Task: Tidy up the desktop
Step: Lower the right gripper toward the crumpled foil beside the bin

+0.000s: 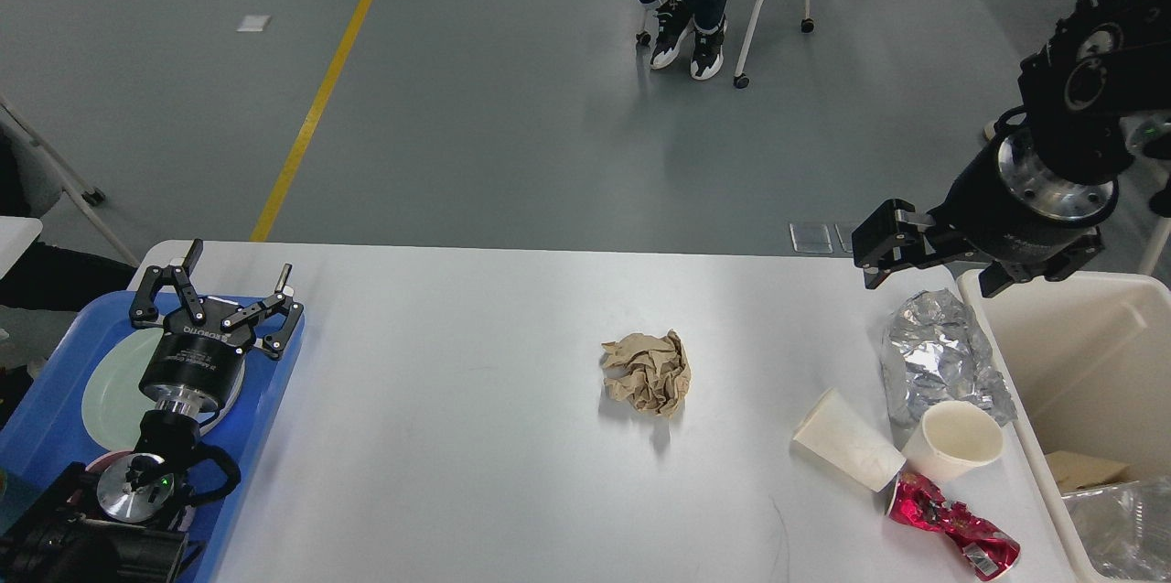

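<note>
left claw (236,276) sits with its fingers spread wide and nothing between them, hanging over the blue tray (55,400) at the desk's left end, where a pale green plate (110,391) lies under my wrist. right claw (883,244) reaches in from the upper right, just above the crumpled foil (938,354); it looks dark and end-on from here, so i cannot tell whether its fingers are apart or together, and i see nothing gripped. beside the foil, near the beige bin (1079,327), lie a tipped white cup (846,450), an upright white cup (961,441) and a crushed red drink can. a brown paper ball (648,372) rests alone mid-desktop (439,437). i judge the tidying barely underway: the bin holds some scraps, but five pieces remain on the white surface.
</note>
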